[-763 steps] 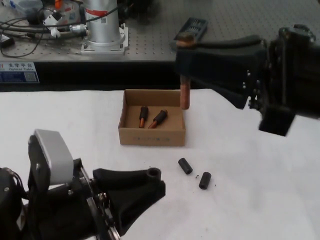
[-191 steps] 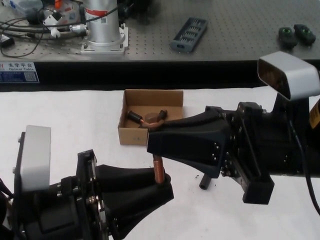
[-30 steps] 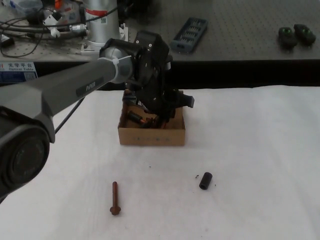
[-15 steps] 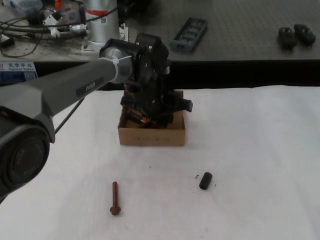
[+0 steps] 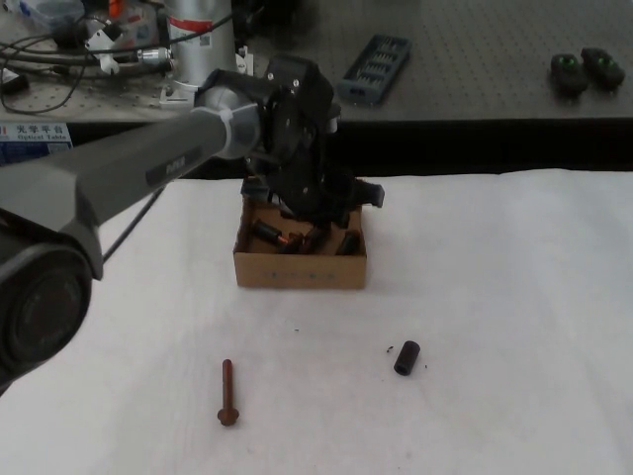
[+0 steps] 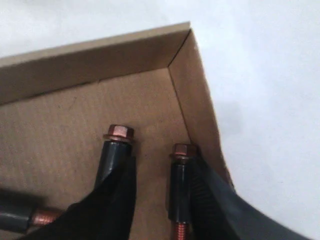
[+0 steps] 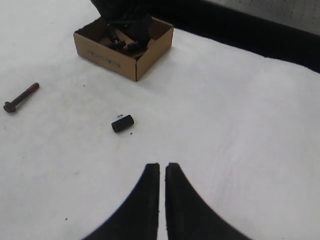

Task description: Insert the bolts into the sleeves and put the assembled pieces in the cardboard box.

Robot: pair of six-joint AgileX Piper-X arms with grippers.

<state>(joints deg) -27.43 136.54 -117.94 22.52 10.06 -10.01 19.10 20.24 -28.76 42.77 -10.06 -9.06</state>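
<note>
Cardboard box point(image 5: 253, 263) shows faint, unreadable print point(image 5: 300, 274) on front.

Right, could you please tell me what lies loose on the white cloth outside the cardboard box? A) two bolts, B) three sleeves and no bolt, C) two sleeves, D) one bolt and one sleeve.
D: the high view shows a single bolt and a single black sleeve lying apart on the white cloth, nearer the camera than the cardboard box.

left arm point(image 5: 148, 168): grey, dark lettering along it | wrist point(image 5: 297, 119): black | right pincer point(image 7: 162, 167): black, straight-edged and tapered
</note>
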